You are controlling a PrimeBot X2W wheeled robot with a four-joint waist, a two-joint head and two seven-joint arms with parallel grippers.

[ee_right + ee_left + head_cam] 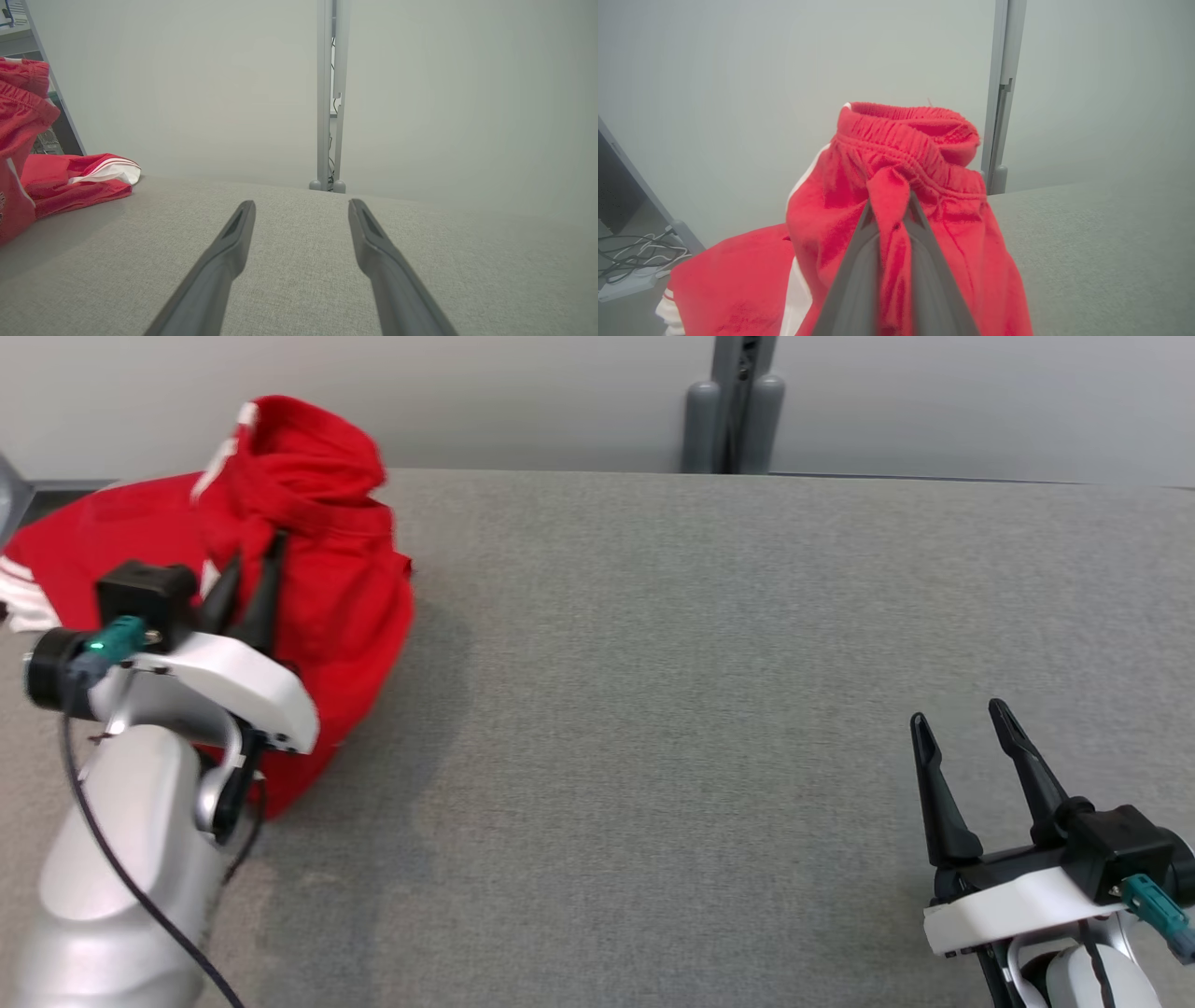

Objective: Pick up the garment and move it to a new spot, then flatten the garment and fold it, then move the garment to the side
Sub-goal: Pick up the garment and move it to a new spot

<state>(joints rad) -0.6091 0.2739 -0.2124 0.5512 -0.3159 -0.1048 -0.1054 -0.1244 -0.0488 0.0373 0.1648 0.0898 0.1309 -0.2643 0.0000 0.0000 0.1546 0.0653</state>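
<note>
The garment [327, 579] is red with white stripes and an elastic waistband. It is bunched at the table's far left and lifted into a peak. My left gripper [254, 555] is shut on a fold of the garment [859, 219] just below the waistband, and the fabric hangs down around its fingers [859, 261]. The garment's lower part trails on the table [79, 182]. At the lower right my right gripper [962, 719] hovers open above bare table, fingers spread [301, 205] with nothing between them.
A grey fabric-covered table [700, 709] stretches wide between the two arms. Behind its far edge stands a grey post [738, 406] against a pale wall. Cables [630, 261] lie on the floor off the table's left end.
</note>
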